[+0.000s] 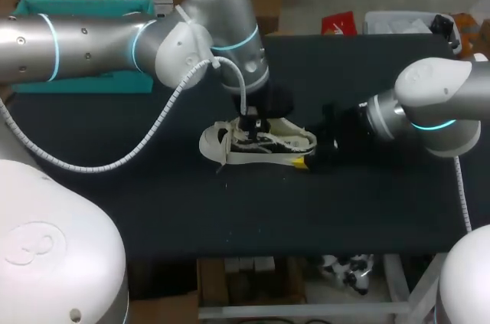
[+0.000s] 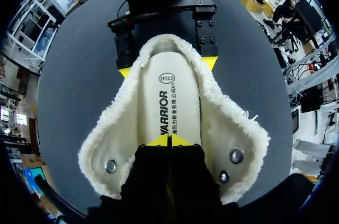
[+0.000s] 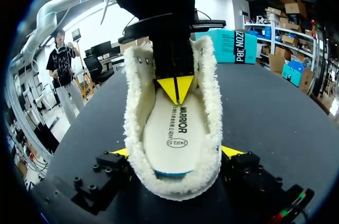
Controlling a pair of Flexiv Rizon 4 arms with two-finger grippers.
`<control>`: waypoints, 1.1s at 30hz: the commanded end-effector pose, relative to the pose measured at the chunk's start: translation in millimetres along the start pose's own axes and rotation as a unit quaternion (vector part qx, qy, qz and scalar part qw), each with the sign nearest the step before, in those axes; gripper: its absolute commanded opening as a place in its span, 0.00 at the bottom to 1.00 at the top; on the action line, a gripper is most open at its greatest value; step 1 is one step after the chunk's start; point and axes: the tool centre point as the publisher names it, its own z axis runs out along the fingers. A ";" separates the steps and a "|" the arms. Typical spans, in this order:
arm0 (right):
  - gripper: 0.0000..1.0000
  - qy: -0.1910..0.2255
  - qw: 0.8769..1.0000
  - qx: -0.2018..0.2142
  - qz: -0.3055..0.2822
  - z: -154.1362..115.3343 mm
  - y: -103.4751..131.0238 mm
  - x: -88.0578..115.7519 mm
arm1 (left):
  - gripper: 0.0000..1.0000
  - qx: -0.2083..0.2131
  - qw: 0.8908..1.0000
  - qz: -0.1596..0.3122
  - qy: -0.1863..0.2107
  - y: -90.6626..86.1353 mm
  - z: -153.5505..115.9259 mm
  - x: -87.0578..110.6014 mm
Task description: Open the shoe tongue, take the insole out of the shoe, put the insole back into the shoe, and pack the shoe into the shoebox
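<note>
One fleece-lined cream shoe (image 2: 225,128), insole (image 2: 169,86) inside, left fingers (image 2: 159,141) together, right fingers (image 3: 232,152) clamping it

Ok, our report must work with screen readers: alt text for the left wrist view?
A fleece-lined shoe lies open on the dark table, its insole inside. The left end effector, tips together, rests on the insole; the right end effector clamps the shoe's far end.
</note>
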 end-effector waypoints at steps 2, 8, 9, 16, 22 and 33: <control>0.00 0.001 1.000 0.000 -0.001 3.4 -4.8 0.6 | 0.00 0.026 0.999 0.007 0.018 0.0 -27.4 11.6; 0.00 0.001 1.000 0.000 -0.001 3.4 -4.8 0.6 | 0.00 0.034 0.999 0.016 0.026 -9.0 -45.7 26.6; 0.00 0.001 1.000 0.000 -0.001 3.4 -4.8 0.6 | 0.00 0.034 0.999 0.016 0.026 -10.2 -47.5 28.1; 0.00 0.001 1.000 0.000 -0.001 3.4 -4.8 0.6 | 0.00 0.044 0.998 0.015 0.037 -18.5 -56.1 35.1; 0.00 0.001 1.000 0.000 -0.001 3.4 -4.8 0.6 | 0.00 0.026 0.997 -0.005 0.071 -24.4 -48.4 27.2; 0.00 0.001 1.000 0.000 -0.001 3.4 -4.8 0.6 | 0.00 -0.030 0.993 -0.015 0.110 -26.4 -38.3 11.5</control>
